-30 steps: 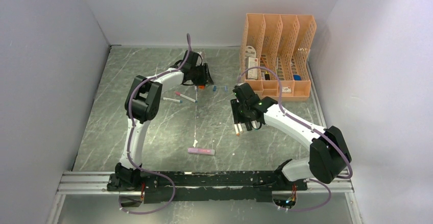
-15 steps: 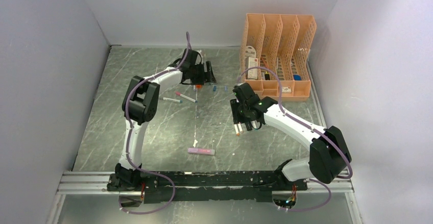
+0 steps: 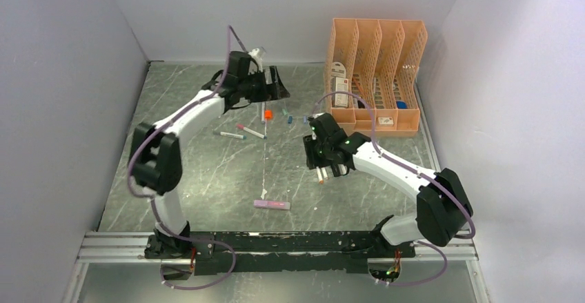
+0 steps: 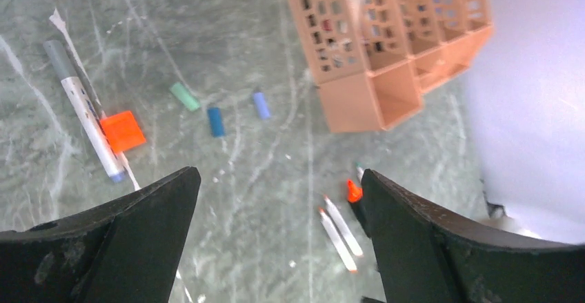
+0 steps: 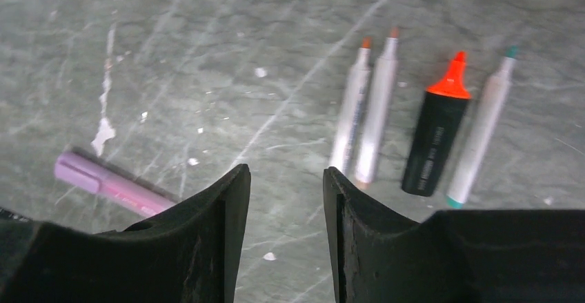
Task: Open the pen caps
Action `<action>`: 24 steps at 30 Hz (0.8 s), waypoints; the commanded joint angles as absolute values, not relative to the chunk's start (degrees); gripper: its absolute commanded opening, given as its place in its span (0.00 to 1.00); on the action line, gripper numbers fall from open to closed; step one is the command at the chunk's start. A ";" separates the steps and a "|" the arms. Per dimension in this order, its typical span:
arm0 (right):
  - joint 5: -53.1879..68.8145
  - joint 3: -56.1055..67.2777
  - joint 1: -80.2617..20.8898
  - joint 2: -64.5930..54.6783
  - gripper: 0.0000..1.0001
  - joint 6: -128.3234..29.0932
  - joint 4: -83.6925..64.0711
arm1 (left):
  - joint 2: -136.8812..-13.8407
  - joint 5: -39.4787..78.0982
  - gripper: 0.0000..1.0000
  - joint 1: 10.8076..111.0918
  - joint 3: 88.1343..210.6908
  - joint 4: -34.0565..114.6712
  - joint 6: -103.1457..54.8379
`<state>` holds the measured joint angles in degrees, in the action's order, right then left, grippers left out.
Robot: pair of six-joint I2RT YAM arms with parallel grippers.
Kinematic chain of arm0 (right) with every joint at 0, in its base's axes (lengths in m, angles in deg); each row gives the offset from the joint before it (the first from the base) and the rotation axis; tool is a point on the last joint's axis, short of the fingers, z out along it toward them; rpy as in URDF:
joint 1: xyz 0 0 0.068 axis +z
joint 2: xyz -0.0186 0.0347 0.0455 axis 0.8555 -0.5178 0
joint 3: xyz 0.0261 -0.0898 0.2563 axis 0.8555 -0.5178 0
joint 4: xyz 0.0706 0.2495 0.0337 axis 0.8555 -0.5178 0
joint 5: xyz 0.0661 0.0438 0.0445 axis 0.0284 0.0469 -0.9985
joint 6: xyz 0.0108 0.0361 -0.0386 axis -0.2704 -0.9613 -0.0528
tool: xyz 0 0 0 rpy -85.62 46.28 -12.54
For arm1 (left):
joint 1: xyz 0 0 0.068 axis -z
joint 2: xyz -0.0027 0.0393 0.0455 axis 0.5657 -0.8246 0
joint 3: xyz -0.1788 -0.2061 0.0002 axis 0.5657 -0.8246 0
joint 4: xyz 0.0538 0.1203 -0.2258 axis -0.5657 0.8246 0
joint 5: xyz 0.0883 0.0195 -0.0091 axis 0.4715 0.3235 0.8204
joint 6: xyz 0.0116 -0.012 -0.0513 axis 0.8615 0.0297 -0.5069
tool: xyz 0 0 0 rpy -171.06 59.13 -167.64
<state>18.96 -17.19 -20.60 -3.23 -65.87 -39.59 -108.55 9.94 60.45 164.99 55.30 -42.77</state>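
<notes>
My left gripper (image 3: 274, 89) (image 4: 277, 179) hangs wide open and empty above the far middle of the table. Below it lie an orange cap (image 4: 122, 130) (image 3: 268, 114), a green cap (image 4: 184, 96), a blue cap (image 4: 216, 121) and a lilac cap (image 4: 261, 104), beside a white pen with a grey end (image 4: 83, 106). My right gripper (image 3: 323, 165) (image 5: 286, 175) is partly open over bare table, with nothing between its fingers. Just beyond it lie two uncapped white pens (image 5: 365, 110), a black marker with an orange tip (image 5: 438, 137) and a green-tipped pen (image 5: 483, 130). A pink pen (image 5: 110, 184) (image 3: 271, 205) lies nearer the front.
A peach mesh file organiser (image 3: 376, 75) (image 4: 386, 41) stands at the back right, holding small items. Two more pens (image 3: 241, 133) lie left of centre. Grey walls close in on the left, the back and the right.
My left gripper has opened wide and risen back and to the left, leaving the orange cap lying on the table. My right gripper has shifted slightly left.
</notes>
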 commanded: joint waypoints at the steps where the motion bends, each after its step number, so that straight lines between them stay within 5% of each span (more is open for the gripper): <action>1: 14.50 -17.22 -16.14 -4.28 0.44 -63.67 -34.96 | -97.06 5.92 1.00 58.16 156.87 54.17 -43.85; 9: 10.16 -16.61 -7.85 -9.22 0.59 -60.02 -30.14 | -78.35 5.69 0.99 52.69 139.67 56.11 -44.10; 24: 15.27 -8.05 5.73 -24.98 0.60 -53.95 -33.06 | -69.61 4.86 0.99 48.75 134.10 60.61 -42.14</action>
<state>12.78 -9.84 4.10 -22.97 -55.66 -31.80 -70.65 6.40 49.78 134.26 59.60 -43.16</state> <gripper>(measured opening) 0.606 0.994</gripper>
